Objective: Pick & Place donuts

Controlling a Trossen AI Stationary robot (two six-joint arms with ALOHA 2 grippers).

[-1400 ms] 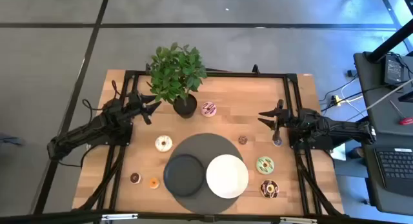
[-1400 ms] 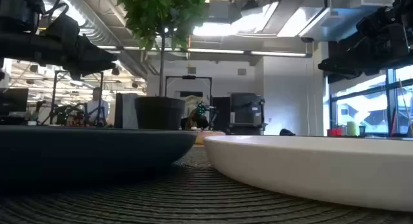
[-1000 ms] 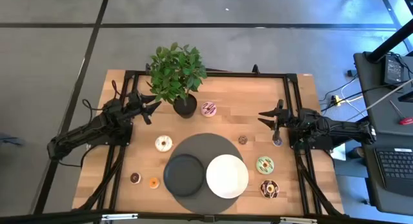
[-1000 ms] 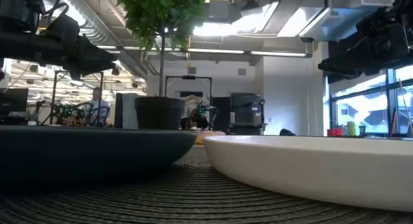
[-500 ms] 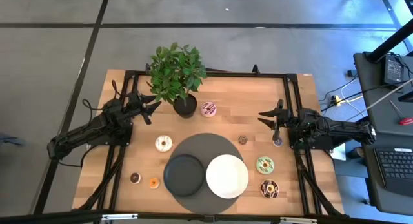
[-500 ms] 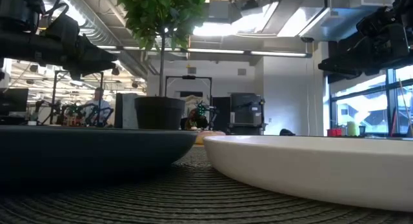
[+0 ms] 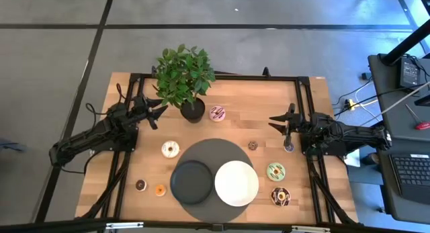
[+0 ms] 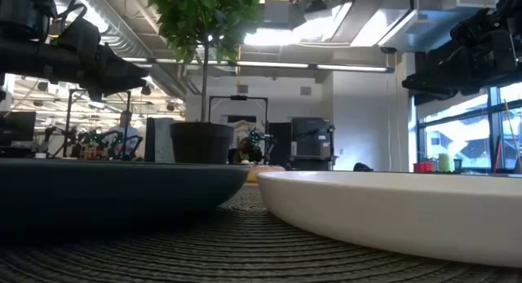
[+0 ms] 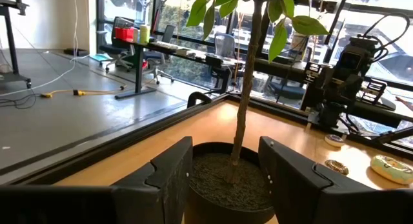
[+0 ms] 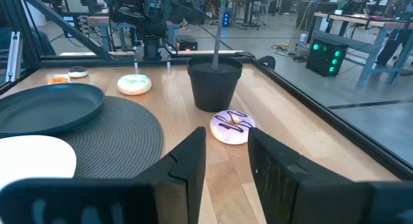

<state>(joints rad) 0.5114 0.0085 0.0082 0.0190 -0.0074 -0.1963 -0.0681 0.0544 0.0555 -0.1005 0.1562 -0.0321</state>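
Observation:
In the high view the donuts lie scattered on the wooden table: pink (image 7: pixel 217 113) by the plant pot, white (image 7: pixel 170 149), green (image 7: pixel 275 171), chocolate-sprinkled (image 7: pixel 280 196), and tiny brown (image 7: pixel 252 145), purple (image 7: pixel 288 147), brown (image 7: pixel 140 185) and orange (image 7: pixel 160 190) ones. My left gripper (image 7: pixel 156 112) hovers open at the table's left, just left of the pot (image 9: pixel 226 179). My right gripper (image 7: pixel 277 122) hovers open at the right, pointing toward the pink donut (image 10: pixel 232 127). Both hold nothing.
A potted plant (image 7: pixel 185 78) stands at the far middle. A round dark woven mat (image 7: pixel 213 152) at the near middle carries a black plate (image 7: pixel 191 181) and a white plate (image 7: pixel 236 182). A black frame (image 7: pixel 222 76) runs along the table's edges. People show in the room behind.

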